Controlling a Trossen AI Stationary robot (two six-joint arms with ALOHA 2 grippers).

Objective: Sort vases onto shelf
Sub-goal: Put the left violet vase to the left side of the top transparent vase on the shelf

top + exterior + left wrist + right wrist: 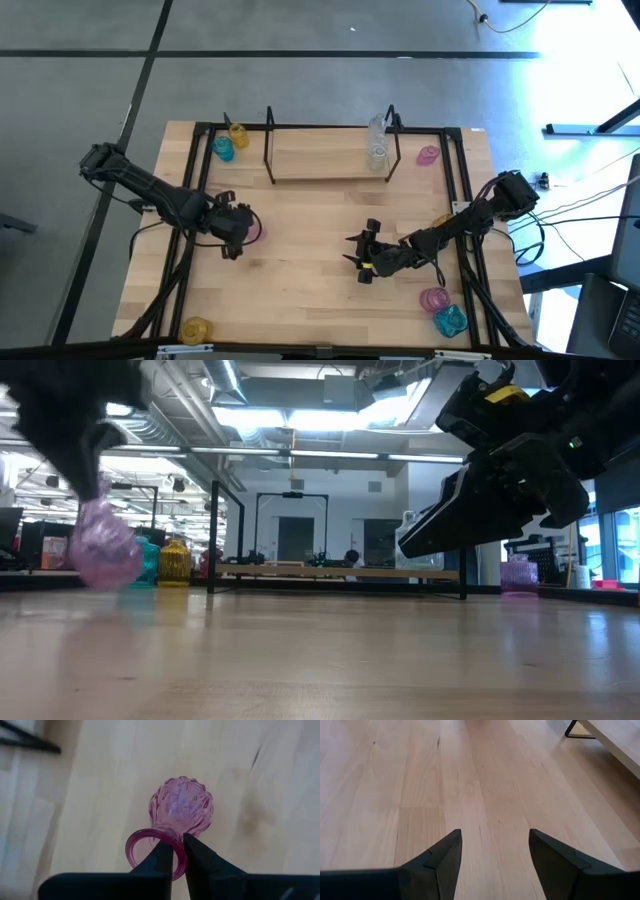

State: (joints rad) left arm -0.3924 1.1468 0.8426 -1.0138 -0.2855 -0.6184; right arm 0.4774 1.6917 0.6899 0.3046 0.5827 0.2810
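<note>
A light-wood table (pixel 300 250) fills the view, an office room behind. The shelf (pixel 330 160) holds clear vases (pixel 377 145). The left gripper (pixel 179 854) pinches a pink vase (pixel 180 810) by its rim; the right gripper (pixel 495 852) hangs spread.

1. The two jointed black robot arms are matte and chunky, built of boxy segments, with thin dark cables trailing off them.
2. The right claw (pixel 362 257) carries what looks like a small yellow marking near its wrist.
3. Each claw's fingers (pixel 442 857) are dark, flat-faced wedges tapering to blunt tips.
</note>
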